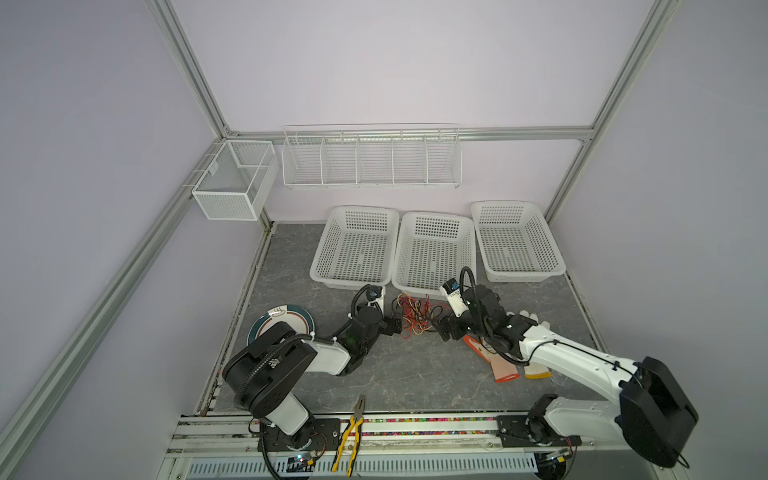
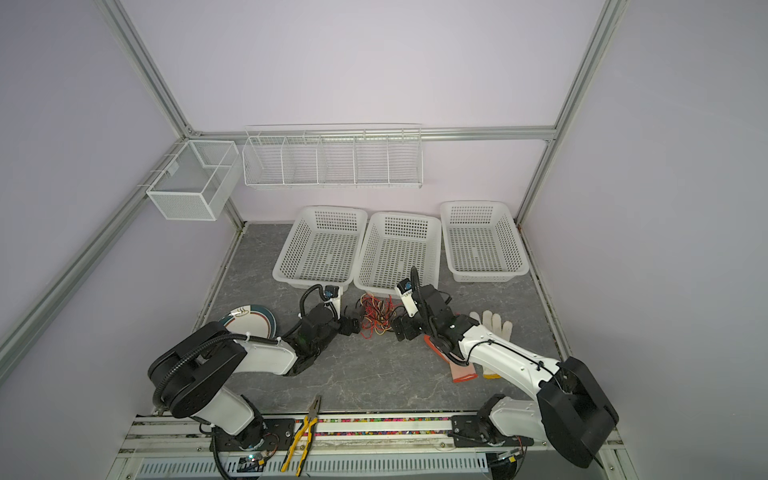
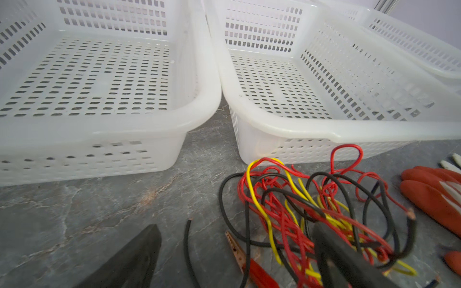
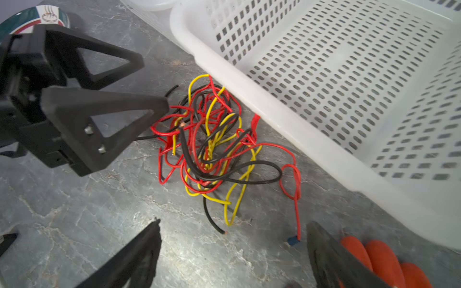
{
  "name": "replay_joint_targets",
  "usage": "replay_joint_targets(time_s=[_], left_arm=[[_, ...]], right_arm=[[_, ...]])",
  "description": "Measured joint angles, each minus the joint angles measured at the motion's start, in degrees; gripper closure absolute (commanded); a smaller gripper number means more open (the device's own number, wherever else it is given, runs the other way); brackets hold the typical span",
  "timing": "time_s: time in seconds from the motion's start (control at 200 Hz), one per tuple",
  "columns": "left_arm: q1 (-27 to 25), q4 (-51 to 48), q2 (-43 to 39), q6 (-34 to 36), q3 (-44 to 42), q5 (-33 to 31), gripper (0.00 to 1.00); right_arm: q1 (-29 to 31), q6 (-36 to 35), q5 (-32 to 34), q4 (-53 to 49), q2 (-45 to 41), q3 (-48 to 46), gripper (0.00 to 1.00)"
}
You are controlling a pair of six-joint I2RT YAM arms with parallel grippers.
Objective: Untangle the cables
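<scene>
Left of cables (image 1: 417, 316), plate (image 1: 300, 318) bears emblem (image 4: 50, 16).

cables (image 3: 284, 224): clip (image 3: 259, 271) cut by edge | plate (image 1: 297, 318): half behind left arm (image 1: 324, 357)

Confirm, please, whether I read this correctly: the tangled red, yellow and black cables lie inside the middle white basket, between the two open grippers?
Not quite. The right wrist view shows the cables on the grey tabletop, beside the middle white basket, not inside it. They do lie between the open left gripper and right gripper.
</scene>
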Motion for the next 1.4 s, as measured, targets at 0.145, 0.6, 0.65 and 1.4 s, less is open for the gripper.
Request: replay_joint_targets(time_s=[0.145,0.6,0.65,1.4], left_arm=[[-1.49,1.14,1.84,-0.04,2.23,-1.09,0.10],[-2.58,0.02,2.75,-0.52,3.19,-5.11,0.38],[-2.62,0.04,2.97,-0.50,3.23,-5.29,0.42],[-2.86,-1.84,3.34,-0.55,3.10,-9.31,1.00]], right_arm=[[1.09,0.33,-0.15,2.34,4.09,0.00,0.14],[1.11,0.44,0.72,5.64,14.95,1.53,0.40],[1.11,0.81,0.70,5.77,15.85,1.99,0.47],[1.18,-1.14,-2.08,5.38,14.10,4.63,0.93]])
